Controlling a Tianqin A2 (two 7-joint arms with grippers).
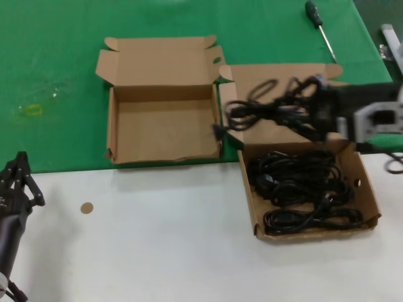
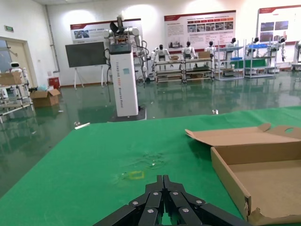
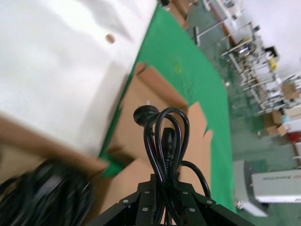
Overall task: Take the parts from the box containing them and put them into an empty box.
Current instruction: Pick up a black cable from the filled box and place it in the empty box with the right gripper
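Note:
Several black cable bundles (image 1: 301, 182) lie in the brown box (image 1: 371, 195) at the right. My right gripper (image 1: 315, 108) is shut on one cable bundle (image 1: 267, 107) and holds it in the air above that box's lid flap, its plug hanging close to the right wall of the empty box (image 1: 112, 126) at the left. In the right wrist view the held bundle (image 3: 164, 136) loops out of the gripper (image 3: 164, 183) over the empty box (image 3: 141, 108); the remaining cables (image 3: 44, 200) are blurred. My left gripper (image 1: 22, 176) is shut and empty at the near left; its wrist view (image 2: 163, 181) shows the empty box (image 2: 230, 174) off to one side.
A green-handled screwdriver (image 1: 318, 24) lies on the green mat at the far right. A small round brown disc (image 1: 87, 207) lies on the white tabletop near the left arm. Both lid flaps stand open toward the back.

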